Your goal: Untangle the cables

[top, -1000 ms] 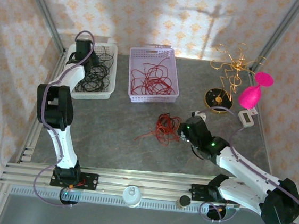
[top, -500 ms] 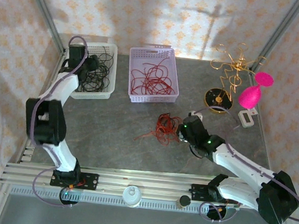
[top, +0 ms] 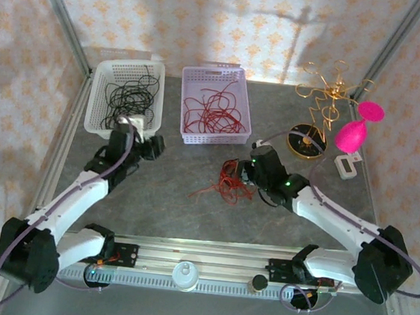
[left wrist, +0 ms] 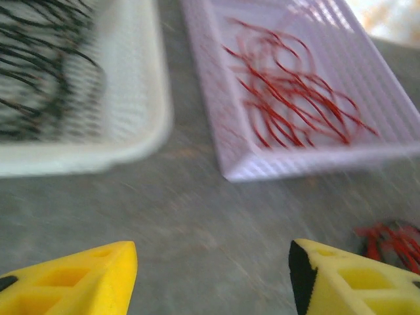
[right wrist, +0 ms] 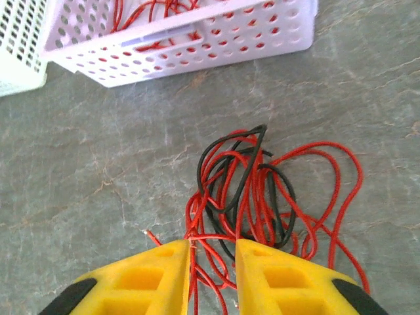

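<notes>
A tangle of red and black cables (top: 228, 180) lies on the grey table, in front of the lilac basket (top: 216, 138). In the right wrist view my right gripper (right wrist: 213, 244) sits low at the near edge of the tangle (right wrist: 250, 197). Its jaws stand a little apart, with red strands running between them. My right gripper (top: 245, 174) is at the tangle's right side. My left gripper (top: 153, 145) hovers in front of the white basket (top: 121, 134), and my left gripper (left wrist: 213, 262) is open with bare table between its fingers. The tangle (left wrist: 394, 239) shows at that view's right edge.
Loose black cables (top: 130, 96) fill the white basket and red cables (top: 213, 113) the lilac one. At the back right stand a gold wire ornament (top: 322, 102), a pink object (top: 354, 131) and a small white box (top: 346, 164). A metal rail (top: 185, 253) runs along the near edge.
My left arm has swung out of the white basket, moved in front of it, and its jaws have opened. My right gripper has edged forward onto the tangle.
</notes>
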Controlling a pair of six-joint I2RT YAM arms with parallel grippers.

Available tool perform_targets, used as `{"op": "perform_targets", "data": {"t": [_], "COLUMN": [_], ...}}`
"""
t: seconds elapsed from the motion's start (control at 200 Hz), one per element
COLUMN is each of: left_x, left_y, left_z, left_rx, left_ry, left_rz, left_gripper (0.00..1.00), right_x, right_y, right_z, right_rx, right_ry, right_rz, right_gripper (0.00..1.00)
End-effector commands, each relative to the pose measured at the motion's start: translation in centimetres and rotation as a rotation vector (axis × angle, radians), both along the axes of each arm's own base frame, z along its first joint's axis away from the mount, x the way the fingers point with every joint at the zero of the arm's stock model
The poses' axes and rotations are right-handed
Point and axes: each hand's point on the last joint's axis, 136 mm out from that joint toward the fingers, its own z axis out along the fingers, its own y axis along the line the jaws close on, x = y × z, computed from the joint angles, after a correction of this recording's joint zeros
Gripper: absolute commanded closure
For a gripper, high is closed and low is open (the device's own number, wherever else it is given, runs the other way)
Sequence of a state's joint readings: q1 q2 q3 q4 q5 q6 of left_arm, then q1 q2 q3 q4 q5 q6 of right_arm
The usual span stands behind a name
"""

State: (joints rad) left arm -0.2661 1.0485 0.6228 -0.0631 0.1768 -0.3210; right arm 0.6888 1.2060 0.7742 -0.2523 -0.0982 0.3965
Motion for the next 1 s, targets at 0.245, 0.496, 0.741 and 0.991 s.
{"op": "perform_targets", "data": {"t": [0.245, 0.496, 0.741, 0.991], "left_x": [-6.1, -5.1, -5.4, -5.1], "left_y": [-14.2, -15.7, -16.7, -16.7], "left_z": [-4.4, -9.8, -10.8, -11.5], "left_rx": [-0.005, 0.152, 0.257, 0.488], "left_ry": [-0.007, 0.097, 0.170, 0.321], "left_rz": [-0.606, -0.651, -0.730, -0.794], "left_gripper": [0.59, 0.48, 0.48, 0.55], "right_x": [-0.2, -1.4, -1.7, -1.9], "right_y": [0.1, -0.5, -1.1, -1.0], "right_z": [0.7, 2.5, 2.1, 2.2], "right_rx": [-0.016, 0.032, 0.019, 0.015], "right_ry": [-0.026, -0.088, -0.110, -0.114], "right_rz": [0.042, 0.072, 0.082, 0.101], "right_gripper": [0.76, 0.73, 0.72, 0.72]}}
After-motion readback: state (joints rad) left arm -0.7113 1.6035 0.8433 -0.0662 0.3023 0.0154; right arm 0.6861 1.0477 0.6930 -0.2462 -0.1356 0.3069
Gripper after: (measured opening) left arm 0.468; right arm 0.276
